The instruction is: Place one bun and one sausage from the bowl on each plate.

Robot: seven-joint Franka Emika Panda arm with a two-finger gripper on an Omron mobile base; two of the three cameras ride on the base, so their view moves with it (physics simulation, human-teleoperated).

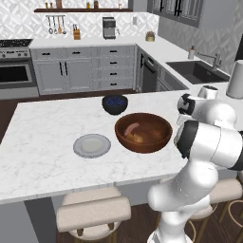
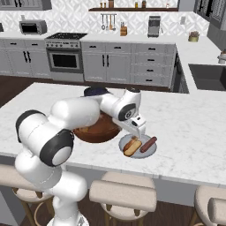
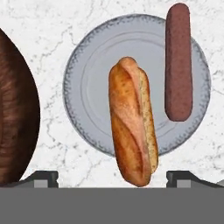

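A light-grey plate (image 3: 89,87) lies right under my gripper (image 3: 113,178). A golden bun (image 3: 133,122) lies on it with its near end over the rim, and a reddish-brown sausage (image 3: 178,61) lies beside it, far end past the rim. My fingertips (image 3: 43,178) stand wide apart on either side of the bun's near end, open, touching nothing. From the right base, the gripper (image 2: 139,131) hovers just above that plate (image 2: 140,155), bun (image 2: 131,146) and sausage (image 2: 148,144). The brown bowl (image 1: 143,132) holds a sausage (image 1: 132,128) and a bun (image 1: 138,138). Another plate (image 1: 92,145) lies bare to the bowl's left.
A small dark blue-black bowl (image 1: 115,104) stands just behind the brown bowl. The island's front edge runs close to the filled plate, with padded stools (image 2: 122,194) below it. A sink (image 1: 197,71) is set in the counter at the right.
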